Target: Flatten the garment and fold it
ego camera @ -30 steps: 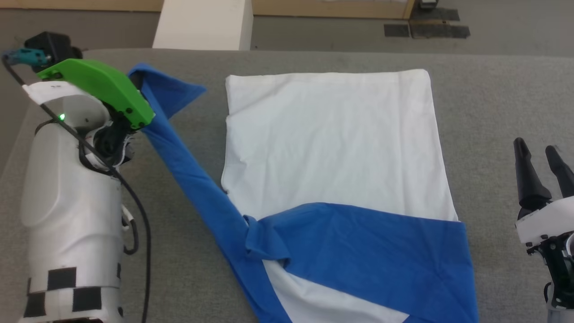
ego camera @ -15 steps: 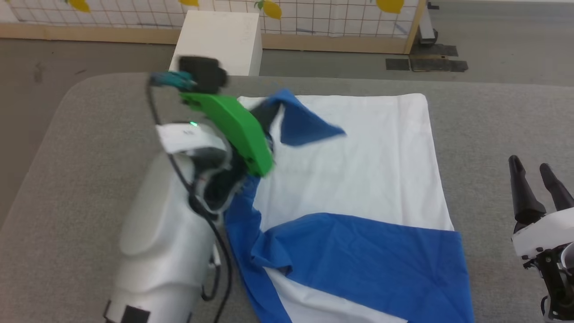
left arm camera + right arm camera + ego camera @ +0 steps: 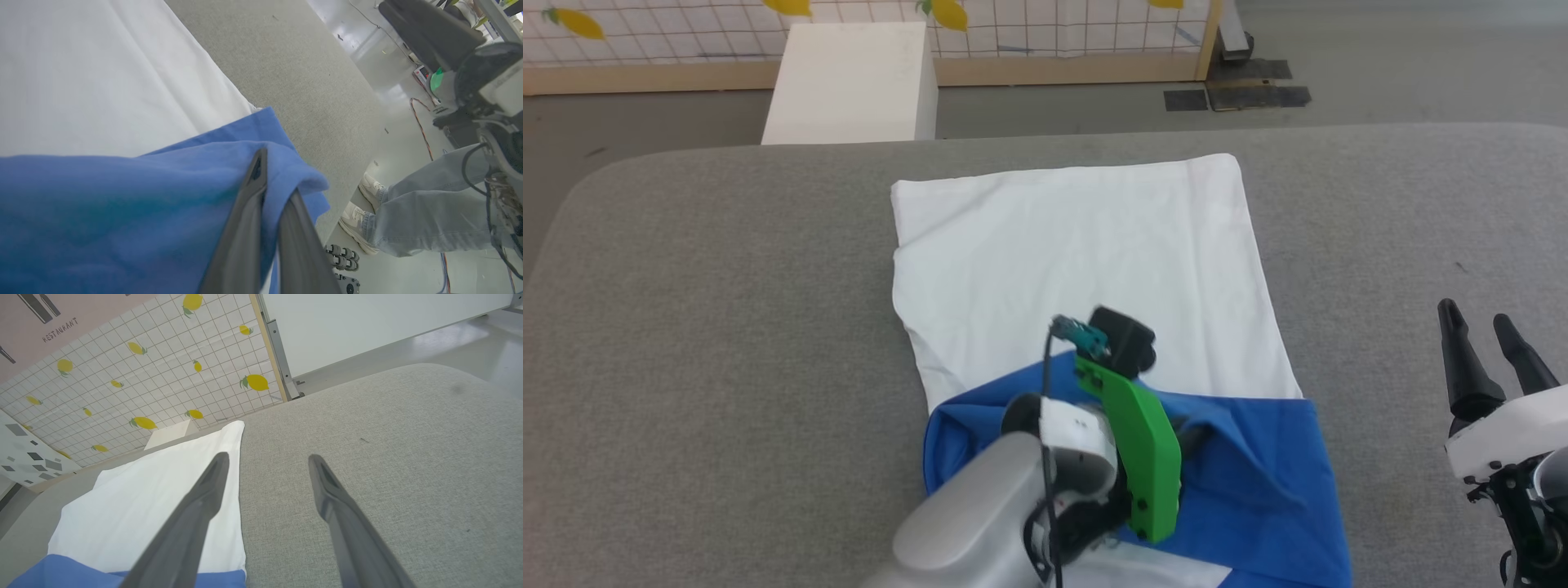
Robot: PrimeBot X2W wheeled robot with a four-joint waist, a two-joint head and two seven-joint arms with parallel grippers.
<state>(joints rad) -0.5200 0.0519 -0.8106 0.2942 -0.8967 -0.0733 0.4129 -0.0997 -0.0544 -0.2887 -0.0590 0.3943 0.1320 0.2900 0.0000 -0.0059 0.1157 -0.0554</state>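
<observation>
Left pincer (image 3: 273, 179): at near end of soft white cotton T-shirt with bright blue sleeves (image 3: 1078, 237), fingers nearly closed, fold of blue sleeve fabric pinched between them. Blue fabric lies bunched across near part of shirt.
Right pincer (image 3: 1475, 314): fingers spread apart, empty, above bare grey fabric-covered counter (image 3: 727, 286), right of shirt and apart from it.
White body lies flat mid-counter, straight edge toward far side.
Beyond counter: white rectangular box (image 3: 849, 82) on floor, then lemon-print gridded wall panel (image 3: 1054, 33).
</observation>
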